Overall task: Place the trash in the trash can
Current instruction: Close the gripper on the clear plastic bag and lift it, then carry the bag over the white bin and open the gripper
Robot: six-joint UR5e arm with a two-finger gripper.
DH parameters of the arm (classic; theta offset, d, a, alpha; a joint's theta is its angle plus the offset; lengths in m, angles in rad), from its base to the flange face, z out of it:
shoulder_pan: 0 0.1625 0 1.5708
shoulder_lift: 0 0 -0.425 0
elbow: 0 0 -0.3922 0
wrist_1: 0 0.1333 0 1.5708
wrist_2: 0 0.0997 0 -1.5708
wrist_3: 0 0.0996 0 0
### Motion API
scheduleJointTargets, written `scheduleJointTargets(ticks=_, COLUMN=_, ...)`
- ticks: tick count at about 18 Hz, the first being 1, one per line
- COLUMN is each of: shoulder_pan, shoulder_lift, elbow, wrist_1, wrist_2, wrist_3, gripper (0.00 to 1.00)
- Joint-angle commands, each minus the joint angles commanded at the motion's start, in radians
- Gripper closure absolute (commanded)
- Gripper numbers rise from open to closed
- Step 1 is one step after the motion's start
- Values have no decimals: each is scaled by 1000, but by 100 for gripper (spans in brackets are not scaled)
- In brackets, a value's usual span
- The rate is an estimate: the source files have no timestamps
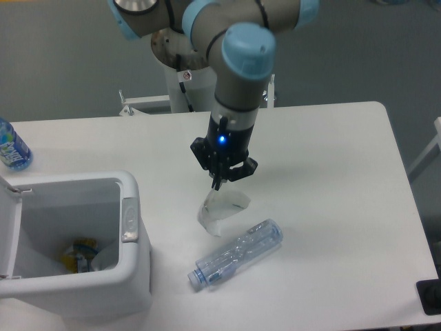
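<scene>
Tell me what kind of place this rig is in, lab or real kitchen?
Most likely a robotics lab or test cell. The arm stands on a bare metal pedestal behind a plain white table, over grey floor. Only staged props are out: a clear cup, a clear bottle, a blue bottle and a white trash can.
</scene>
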Motion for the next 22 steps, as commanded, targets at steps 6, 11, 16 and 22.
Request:
scheduleJointTargets(ticks=6, shoulder_pan=-4, shoulder_lift=-17, elbow=120, wrist_1=107, wrist_2=-116, wrist_3=-351, gripper=100)
scheduleJointTargets(ticks=11, shoulder_pan=-115, shoulder_lift=-3, elbow=114, wrist_1=143, wrist_2=-111, wrist_3=-467, gripper=100)
scheduleJointTargets(ticks=16, shoulder_pan=-225, shoulder_lift=-31, elbow=100, wrist_1=143, wrist_2=-105, wrist_3=-482, gripper=100)
scheduleJointTargets(ticks=22, shoulder_pan=-278, shoulder_lift=-52, elbow=91, wrist_1=166, wrist_2=-108, wrist_3=-447, gripper=18)
